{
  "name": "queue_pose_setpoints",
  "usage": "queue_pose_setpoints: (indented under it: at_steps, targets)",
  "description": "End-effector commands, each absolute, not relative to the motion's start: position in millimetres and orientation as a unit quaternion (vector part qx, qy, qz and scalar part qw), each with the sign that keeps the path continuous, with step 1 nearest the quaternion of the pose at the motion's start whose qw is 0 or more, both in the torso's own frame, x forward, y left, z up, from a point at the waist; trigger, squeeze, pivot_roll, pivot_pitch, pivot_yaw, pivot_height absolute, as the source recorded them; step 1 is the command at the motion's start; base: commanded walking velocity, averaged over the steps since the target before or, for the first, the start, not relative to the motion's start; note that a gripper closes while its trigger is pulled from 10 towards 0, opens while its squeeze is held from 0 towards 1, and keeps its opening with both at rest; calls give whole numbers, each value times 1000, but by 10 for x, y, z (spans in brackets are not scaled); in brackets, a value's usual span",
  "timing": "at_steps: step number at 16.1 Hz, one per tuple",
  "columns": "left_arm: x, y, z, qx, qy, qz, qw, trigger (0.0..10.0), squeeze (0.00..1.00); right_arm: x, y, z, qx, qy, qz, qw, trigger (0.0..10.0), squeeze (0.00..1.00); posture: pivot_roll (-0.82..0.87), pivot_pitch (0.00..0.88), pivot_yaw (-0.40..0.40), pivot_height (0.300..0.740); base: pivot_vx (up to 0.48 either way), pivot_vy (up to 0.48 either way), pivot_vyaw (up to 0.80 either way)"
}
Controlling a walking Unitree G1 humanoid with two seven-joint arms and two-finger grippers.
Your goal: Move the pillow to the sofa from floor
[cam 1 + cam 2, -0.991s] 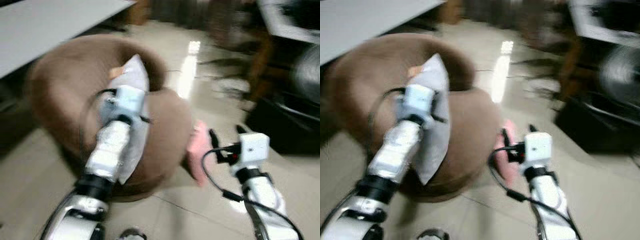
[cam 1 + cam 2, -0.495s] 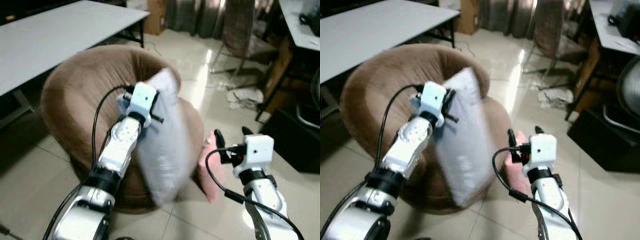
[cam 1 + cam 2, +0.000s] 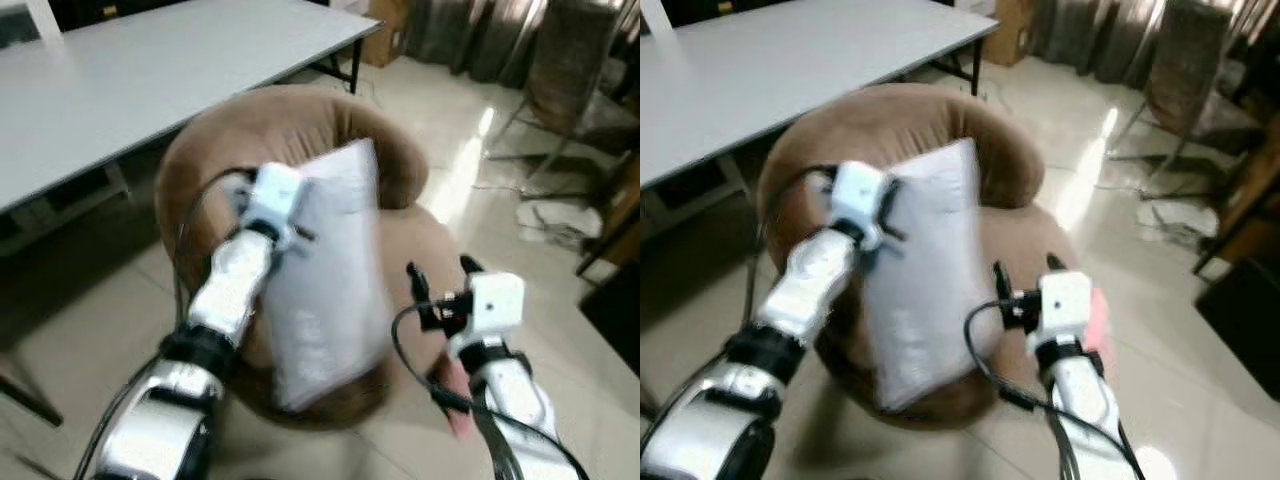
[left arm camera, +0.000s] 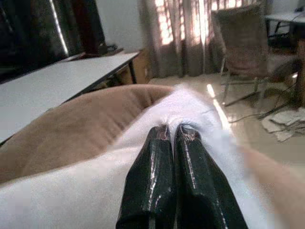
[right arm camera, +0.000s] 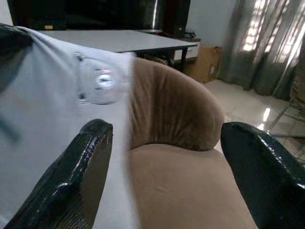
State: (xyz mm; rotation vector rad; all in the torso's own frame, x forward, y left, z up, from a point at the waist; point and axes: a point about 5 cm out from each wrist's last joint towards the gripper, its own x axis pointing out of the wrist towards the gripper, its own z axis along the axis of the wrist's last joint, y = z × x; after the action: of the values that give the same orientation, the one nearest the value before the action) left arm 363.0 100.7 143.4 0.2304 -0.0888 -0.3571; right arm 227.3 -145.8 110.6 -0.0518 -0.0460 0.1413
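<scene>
A pale white pillow (image 3: 325, 270) hangs upright in front of the round brown sofa chair (image 3: 300, 120). My left gripper (image 4: 172, 136) is shut on the pillow's top edge, pinching the fabric between both fingers. The pillow's lower part covers the chair's seat and front. My right gripper (image 3: 438, 275) stands open just right of the pillow, over the seat (image 5: 186, 191), with nothing between its fingers. A second, pink pillow (image 3: 1098, 320) lies on the floor beside the chair, partly hidden behind my right wrist.
A long grey table (image 3: 130, 70) runs along the left, close to the chair. Glossy tiled floor (image 3: 560, 330) spreads to the right. A wicker chair (image 3: 560, 60) and scattered papers (image 3: 555, 215) sit at the back right.
The view has shifted, bringing the chair closer and more central. My left gripper still holds the pillow, which now hangs lower across the seat. The right gripper stays open beside it.
</scene>
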Motion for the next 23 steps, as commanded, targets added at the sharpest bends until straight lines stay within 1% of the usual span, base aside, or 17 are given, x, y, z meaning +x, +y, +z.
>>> queue_pose_setpoints:
  at_steps: [1,4,5,6,7,9,12,13,14,15,16,17,19,21,22,23]
  targets:
    - [3665,756,1658,110,-93,-213,966,10000,0,2250,-1557,1094,-33,-21,49,998,10000,0,5,0,2,740,337,0,0]
    - [3676,673,1660,112,-93,-228,963,10000,0,2235,-1572,1083,-32,-19,46,998,10000,0,5,0,2,740,334,0,0]
    - [3676,592,1662,110,-94,-247,958,10000,0,2220,-1572,1077,-31,-18,43,998,10000,0,2,0,10,740,334,0,0]
    - [3676,576,1663,109,-94,-250,957,10000,0,2217,-1572,1076,-30,-17,43,998,10000,0,2,0,10,740,334,0,0]
    - [3683,472,1674,108,-94,-264,954,10000,0,2203,-1571,1074,-29,-16,42,999,10000,0,-5,0,15,740,334,0,0]
    - [3694,381,1687,111,-92,-272,952,10000,0,2185,-1569,1068,-27,-14,44,999,10000,0,-11,5,19,740,336,0,0]
    - [3694,381,1687,111,-92,-272,952,10000,0,2185,-1569,1068,-27,-14,44,999,10000,0,-11,5,19,740,334,0,0]
    - [3702,344,1696,112,-91,-273,951,10000,0,2171,-1561,1062,-23,-12,50,998,10000,0,-11,5,19,740,259,0,0]
    - [3724,263,1683,116,-76,-272,952,10000,0,2062,-1485,1005,-18,11,113,993,10000,0,-28,16,36,740,247,0,0]
    - [3745,178,1644,125,-51,-266,954,10000,0,1881,-1382,920,-9,47,202,978,10000,0,-33,19,40,740,0,0,0]
    - [3756,180,1613,129,-39,-256,957,10000,0,1818,-1356,889,-11,60,229,972,10000,0,-33,19,40,740,0,0,0]
    - [3776,239,1522,137,-8,-228,964,10000,0,1757,-1338,859,-19,73,252,965,10000,0,-39,23,41,740,0,0,0]
    - [3774,339,1370,169,28,-189,967,10000,0,1748,-1337,854,-19,77,258,963,10000,0,-35,29,34,740,0,0,0]
    - [3751,578,1136,229,72,-109,965,10000,0,1762,-1338,842,-26,81,270,959,10000,0,-35,29,34,740,0,0,0]
    - [3741,684,1061,223,93,-85,967,10000,0,1796,-1367,860,-30,75,266,961,10000,0,-29,33,22,740,0,0,0]
    - [3747,817,1021,193,110,-61,973,10000,0,1844,-1400,896,-28,65,255,964,10000,0,-29,33,22,740,0,0,0]
